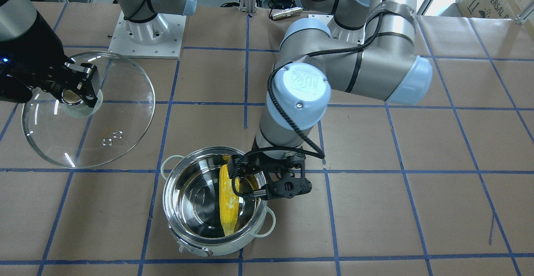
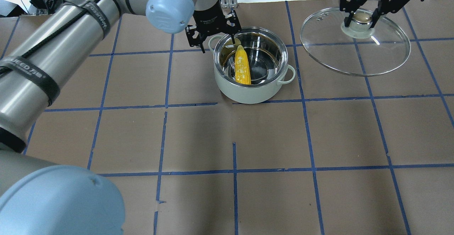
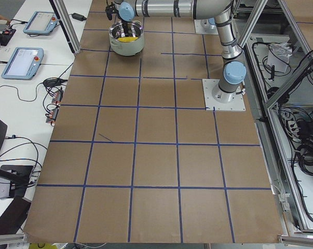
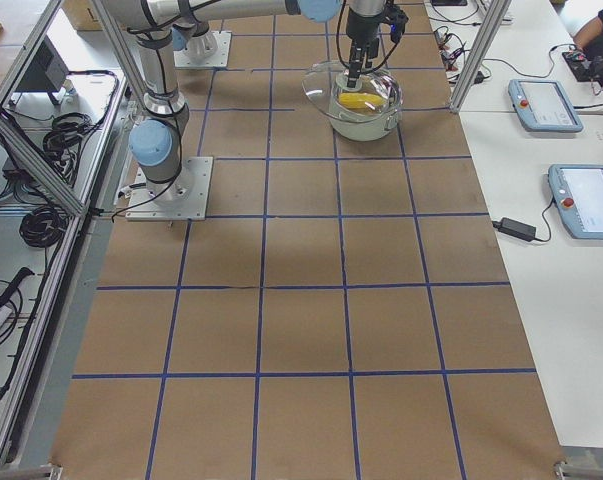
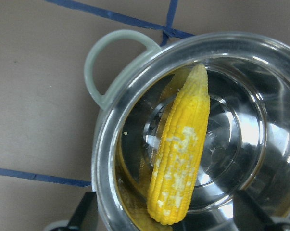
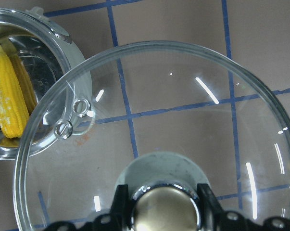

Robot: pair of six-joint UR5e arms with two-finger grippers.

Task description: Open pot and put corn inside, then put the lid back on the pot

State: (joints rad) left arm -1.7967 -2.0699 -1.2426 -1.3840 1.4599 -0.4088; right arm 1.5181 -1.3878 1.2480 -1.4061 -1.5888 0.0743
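The steel pot [image 2: 248, 93] stands open on the table. The yellow corn [image 2: 242, 66] lies inside it, its pointed end against the far wall; it also shows in the left wrist view [image 5: 181, 154]. My left gripper [image 2: 217, 43] hangs open over the pot's left rim, its fingers [image 5: 84, 214] wide apart on either side of the corn's thick end and off it. My right gripper [image 2: 361, 16] is shut on the knob [image 6: 166, 207] of the glass lid [image 2: 386, 50] and holds the lid about level above the table, right of the pot.
The table is brown paper with a blue tape grid [image 2: 234, 173]. The arm bases [image 1: 146, 34] stand at the robot's edge. Tablets [image 3: 22, 62] and cables lie on the side benches beyond the table's far edge.
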